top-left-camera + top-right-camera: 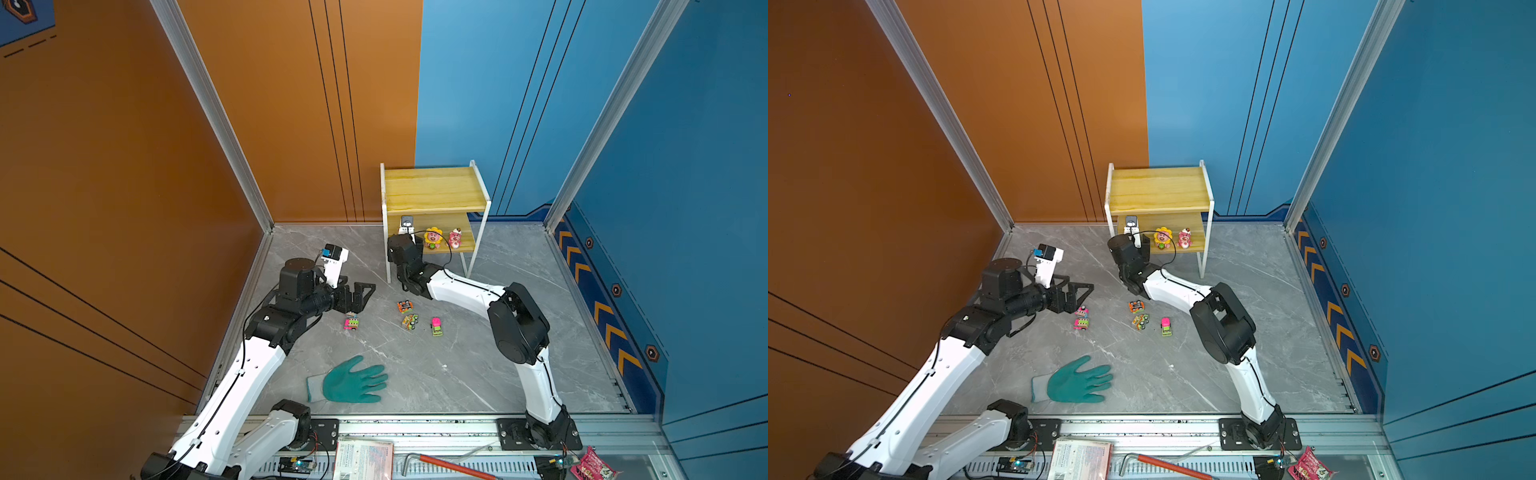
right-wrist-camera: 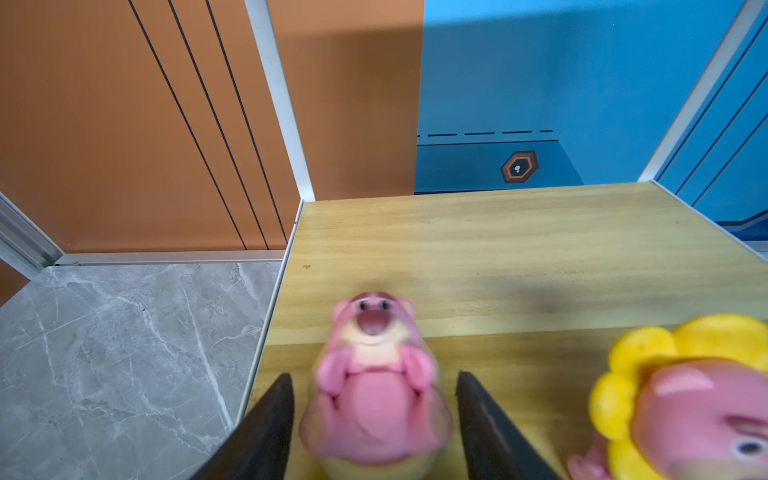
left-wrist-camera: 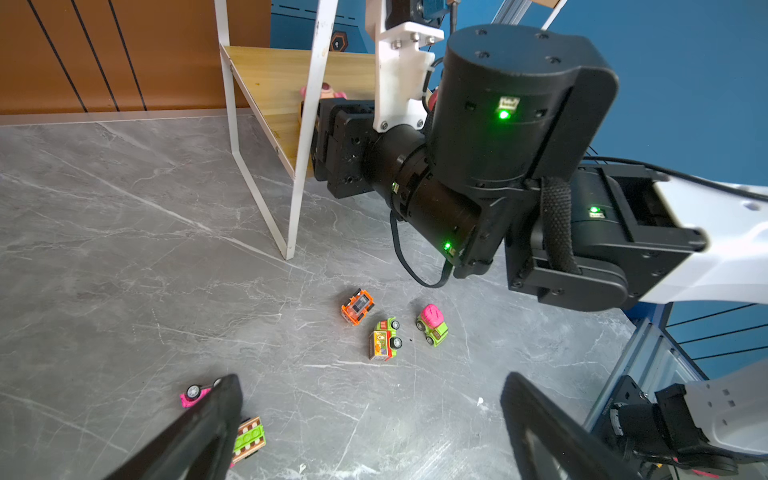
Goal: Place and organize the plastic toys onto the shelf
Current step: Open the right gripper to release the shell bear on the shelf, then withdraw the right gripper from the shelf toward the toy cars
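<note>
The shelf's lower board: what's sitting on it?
Three bear figurines: a sunflower bear, a pink bear beside it, and a third pink bear between the open jaws of the right gripper. In both top views the right arm hides it.

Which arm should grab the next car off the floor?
Left, probably: the left gripper hangs open close by the green-studded car, while the right gripper is in the lower tier of the shelf, jaws either side of a pink bear.

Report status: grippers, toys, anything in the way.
Left gripper open, above the floor. Right gripper open, astride pink bear on lower shelf board. Five cars on floor. Teal glove lies apart, not blocking.
</note>
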`<state>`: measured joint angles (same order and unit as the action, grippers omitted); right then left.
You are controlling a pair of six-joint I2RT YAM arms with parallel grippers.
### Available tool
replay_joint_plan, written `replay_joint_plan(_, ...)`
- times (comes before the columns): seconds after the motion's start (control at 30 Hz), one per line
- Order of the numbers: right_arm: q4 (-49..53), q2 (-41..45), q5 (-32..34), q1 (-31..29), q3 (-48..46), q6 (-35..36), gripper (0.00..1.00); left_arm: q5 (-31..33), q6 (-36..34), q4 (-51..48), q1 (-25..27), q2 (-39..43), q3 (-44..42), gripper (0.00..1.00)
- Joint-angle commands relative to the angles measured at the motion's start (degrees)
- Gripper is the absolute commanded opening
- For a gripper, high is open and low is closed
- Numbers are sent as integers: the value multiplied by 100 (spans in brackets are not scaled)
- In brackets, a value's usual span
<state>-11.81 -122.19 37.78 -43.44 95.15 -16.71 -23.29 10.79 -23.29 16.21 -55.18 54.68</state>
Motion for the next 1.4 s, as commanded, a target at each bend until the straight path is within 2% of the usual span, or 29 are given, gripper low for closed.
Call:
replay_joint_plan(0.0, 211, -39, -8, 43, 185, -12, 75, -179, 5, 145, 49, 42, -45, 98)
replay_joint_plan(0.27, 251, 514, -280, 36, -73, 21, 85, -108, 46, 143, -29, 25, -42, 98)
replay_joint_plan(0.47, 92, 1041, -319, -79, -654, 37, 91, -47, 57, 148, -90, -10, -50, 98)
replay_joint_plan(0.73, 100, 1986, -243, -301, -1766, -105, 92, 57, 56, 137, -153, -88, -53, 98)
replay_joint_plan(0.9, 229, 2975, -192, -465, -2847, -344, 92, 161, 75, 132, -196, -150, -71, 98)
replay_joint_plan(1.13, 1553, 4657, -385, -556, -4264, -858, 91, 380, 99, 97, -220, -271, -80, 98)
replay_joint_plan(1.37, 2622, 6343, -770, -153, -5315, -1102, 90, 730, 51, -13, -182, -447, -66, 98)
